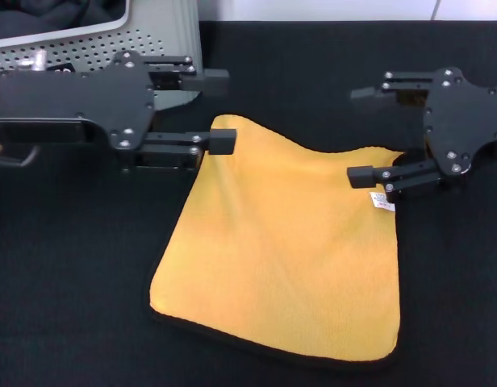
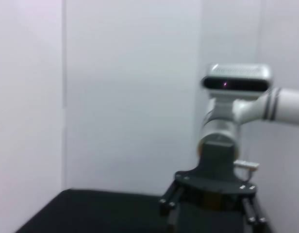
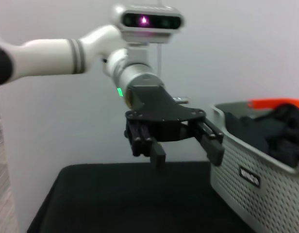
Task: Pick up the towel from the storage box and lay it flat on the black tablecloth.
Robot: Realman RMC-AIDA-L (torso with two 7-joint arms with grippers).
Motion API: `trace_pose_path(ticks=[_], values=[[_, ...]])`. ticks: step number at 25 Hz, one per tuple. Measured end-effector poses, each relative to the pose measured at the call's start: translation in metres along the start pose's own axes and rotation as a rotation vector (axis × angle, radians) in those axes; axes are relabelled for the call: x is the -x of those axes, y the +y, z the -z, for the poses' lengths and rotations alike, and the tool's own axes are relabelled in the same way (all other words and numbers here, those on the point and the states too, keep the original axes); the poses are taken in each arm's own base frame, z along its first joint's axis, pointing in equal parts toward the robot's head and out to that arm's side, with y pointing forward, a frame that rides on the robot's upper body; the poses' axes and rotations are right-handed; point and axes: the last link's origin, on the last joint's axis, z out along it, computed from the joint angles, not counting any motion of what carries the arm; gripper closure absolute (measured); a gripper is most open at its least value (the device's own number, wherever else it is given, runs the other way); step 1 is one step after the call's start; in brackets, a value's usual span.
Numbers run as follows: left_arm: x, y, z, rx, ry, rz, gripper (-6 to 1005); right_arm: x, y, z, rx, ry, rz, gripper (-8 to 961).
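Towel point(image 1: 285, 250) lies yellow-orange face up on the black tablecloth point(image 1: 71, 306), spread nearly flat, dark trim visible along near edge and left side. Far edge slightly wavy, sags between the two far corners. Small white tag point(image 1: 381, 200) at far right corner.

Left end effector point(image 1: 219, 110): fingers wide apart, nothing held. Lower fingertip sits right at far left towel corner; cannot tell if touching. Upper finger well off the cloth, toward storage box point(image 1: 164, 44). Right wrist view confirms: left end effector point(image 3: 186, 148) splayed, empty, beside the box point(image 3: 256, 179).

Right end effector point(image 1: 361, 133): also spread apart, empty. Lower finger at far right corner, just by the tag; upper finger off the cloth. Left wrist view shows right end effector point(image 2: 210, 213) w/ fingers spread, tips cut off at frame edge.

Judgement: both at far corners w/ fingers parted looks like release posture after a two-corner spread, which would explain the sag between them. Box holds dark items plus something orange-red; not relevant. Towel is out of the box and on cloth, so task approx done. Remaining: clear the arms w/o snagging corners. Risk: fleecy corner catching on a fingertip and folding over.
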Motion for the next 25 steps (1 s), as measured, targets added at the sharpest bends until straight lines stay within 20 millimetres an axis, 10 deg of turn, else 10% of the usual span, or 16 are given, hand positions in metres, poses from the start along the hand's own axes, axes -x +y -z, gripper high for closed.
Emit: trace_pose_path(ticks=[25], values=[[-0.003, 0.002, 0.001, 0.060, 0.025, 0.035, 302, 0.015, 0.019, 0.002, 0.008, -0.054, 0.149, 78]])
